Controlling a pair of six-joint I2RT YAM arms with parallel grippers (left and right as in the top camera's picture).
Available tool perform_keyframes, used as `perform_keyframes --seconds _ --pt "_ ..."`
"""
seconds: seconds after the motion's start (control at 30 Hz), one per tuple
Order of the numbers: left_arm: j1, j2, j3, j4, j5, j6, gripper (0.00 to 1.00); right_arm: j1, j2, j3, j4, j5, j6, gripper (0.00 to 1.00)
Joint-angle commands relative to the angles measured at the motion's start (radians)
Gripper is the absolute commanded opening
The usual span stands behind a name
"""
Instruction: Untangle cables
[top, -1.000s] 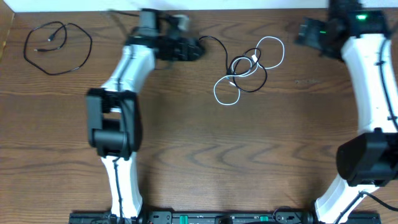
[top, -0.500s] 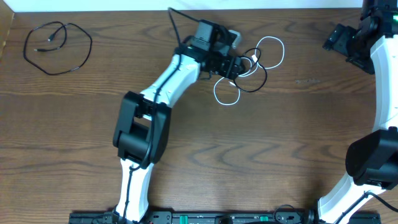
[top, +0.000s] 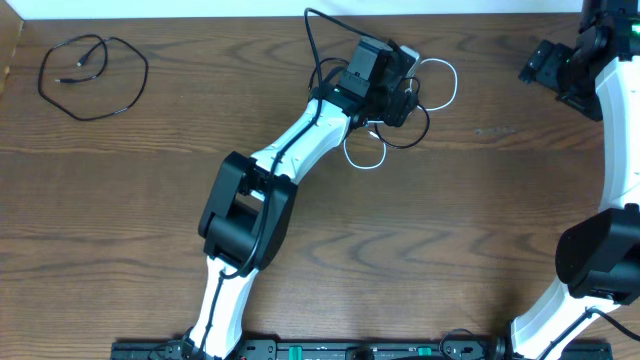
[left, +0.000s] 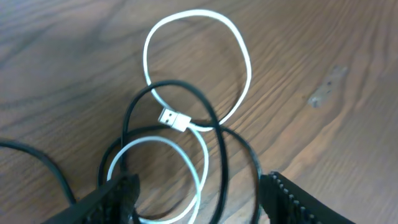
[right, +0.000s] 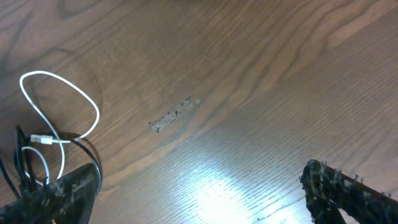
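Observation:
The cables form a tangle (top: 400, 120) of white and black loops at the back centre of the table. In the left wrist view a white loop (left: 199, 68) with a small plug (left: 174, 118) crosses black strands (left: 217, 149). My left gripper (top: 392, 100) hangs right over this tangle. It is open (left: 199, 202), with a white and a black strand lying between its fingers (left: 118, 196). My right gripper (top: 550, 68) sits at the back right, open (right: 202, 199) over bare wood, apart from the tangle (right: 37, 140).
A separate black cable (top: 90, 75) lies looped alone at the back left corner. The table's far edge runs just behind the tangle. A scuff mark (right: 174, 115) shows on the wood between the tangle and the right gripper.
My left arm has swung right from just left of the tangle to above it, and its jaws have narrowed a little. The right gripper shifted right, then stayed still.

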Motion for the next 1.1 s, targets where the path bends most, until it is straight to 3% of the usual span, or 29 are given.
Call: perform_keyframes --seconds 0.0,0.43,0.5,0.53,0.7,0.87,1.07 --pt "-0.001 0.030 -0.002 -0.005 -0.020 0.009 0.64 0.010 -0.005 0.006 -0.002 0.007 0.011 0.99" --pt "-0.031 0.076 -0.003 -0.009 -0.016 0.009 0.64 0.016 -0.005 0.006 -0.002 -0.027 0.011 0.99" --pt "-0.031 0.078 -0.003 -0.009 -0.016 0.009 0.58 0.016 -0.005 0.006 -0.002 -0.027 0.011 0.99" --pt "-0.031 0.078 -0.003 -0.005 -0.017 0.009 0.49 0.016 -0.005 0.006 -0.002 -0.027 0.011 0.99" --pt "-0.028 0.076 -0.003 -0.001 -0.017 0.009 0.38 0.016 -0.005 0.006 -0.005 -0.027 0.011 0.99" --pt "-0.028 0.053 -0.002 -0.001 -0.017 0.009 0.08 0.016 -0.005 0.006 -0.005 -0.027 0.011 0.99" --pt "-0.028 -0.039 0.003 0.004 -0.016 -0.003 0.07 0.016 -0.005 0.006 -0.004 -0.027 0.011 0.99"
